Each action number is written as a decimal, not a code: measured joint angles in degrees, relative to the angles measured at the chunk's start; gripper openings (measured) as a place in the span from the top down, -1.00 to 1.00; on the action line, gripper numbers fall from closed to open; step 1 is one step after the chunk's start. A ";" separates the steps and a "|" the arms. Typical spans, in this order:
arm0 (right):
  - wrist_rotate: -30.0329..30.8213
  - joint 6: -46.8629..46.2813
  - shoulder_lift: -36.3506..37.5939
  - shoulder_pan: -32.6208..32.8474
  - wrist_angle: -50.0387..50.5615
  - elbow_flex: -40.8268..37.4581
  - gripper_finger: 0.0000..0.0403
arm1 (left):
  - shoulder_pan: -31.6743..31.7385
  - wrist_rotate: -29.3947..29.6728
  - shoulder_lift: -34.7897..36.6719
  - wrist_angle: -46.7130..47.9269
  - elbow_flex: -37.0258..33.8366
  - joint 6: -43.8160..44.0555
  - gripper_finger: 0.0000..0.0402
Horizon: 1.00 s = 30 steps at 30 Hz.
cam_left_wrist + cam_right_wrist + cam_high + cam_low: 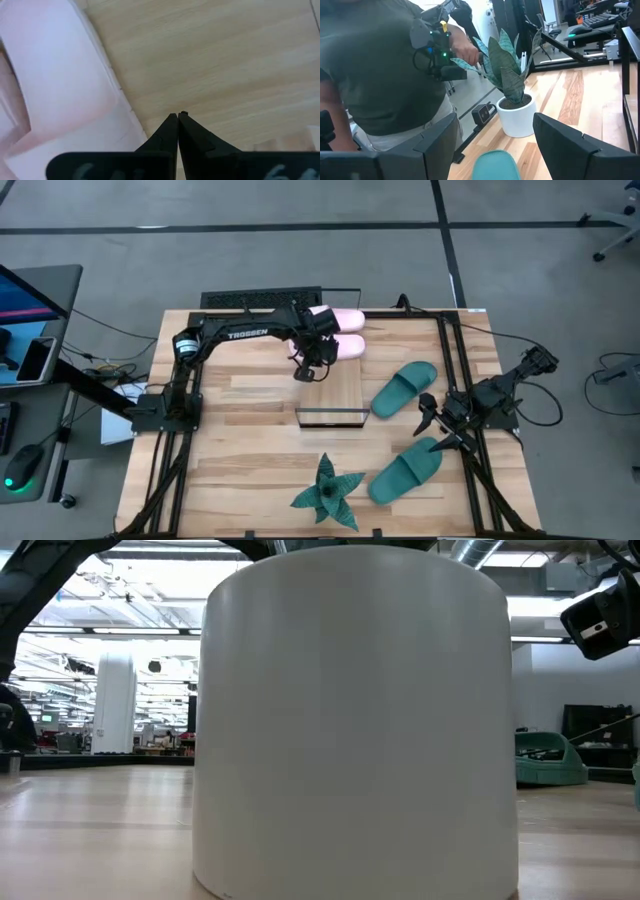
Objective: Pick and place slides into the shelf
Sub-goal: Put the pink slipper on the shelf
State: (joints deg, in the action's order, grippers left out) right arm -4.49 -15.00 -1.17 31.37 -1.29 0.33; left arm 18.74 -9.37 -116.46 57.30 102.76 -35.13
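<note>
Your left gripper (303, 372) is clenched empty over the slatted wood shelf (335, 395), just beside two soft pink slides (343, 332) on its far end. Spiky plant (327, 491) sits near the shelf's front; two teal slides (405, 388) lie right of the shelf. Right gripper (432, 423) is spread wide, empty, betw. them.

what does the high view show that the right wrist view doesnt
Only the high view: both pink slides on the shelf, the shut left gripper over it, and a second teal slide. Only the right wrist view: a person standing beside the table. Both: the potted plant, the nearer teal slide and the open right gripper.
</note>
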 joint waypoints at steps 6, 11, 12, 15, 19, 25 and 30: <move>0.00 -0.01 0.00 -0.01 -0.01 0.00 -0.26 | -1.11 1.47 0.00 0.76 0.00 4.23 1.00; 0.00 0.00 0.00 0.00 0.00 0.00 -0.26 | -1.70 4.54 0.00 0.74 0.00 7.47 1.00; 0.00 0.00 0.00 0.00 0.00 0.01 -0.26 | -1.71 5.01 -0.28 0.64 0.03 8.04 1.00; 0.00 0.00 0.00 0.00 0.01 -0.01 -0.26 | -1.55 6.21 -1.42 1.12 -0.02 10.00 1.00; 0.00 0.00 0.02 -0.02 -0.01 0.00 -0.26 | -1.70 6.30 -3.37 1.61 -0.07 9.98 1.00; -0.01 0.00 0.06 0.00 0.01 0.00 -0.26 | -1.96 7.13 -3.78 -0.54 -0.07 10.66 1.00; 0.00 0.00 0.07 -0.01 -0.01 0.00 -0.26 | -1.46 8.23 -3.78 -1.41 -0.06 11.84 1.00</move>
State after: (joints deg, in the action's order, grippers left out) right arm -4.49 -15.00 -1.10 31.36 -1.30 0.33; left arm 17.28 -1.14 -120.25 55.89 102.70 -23.29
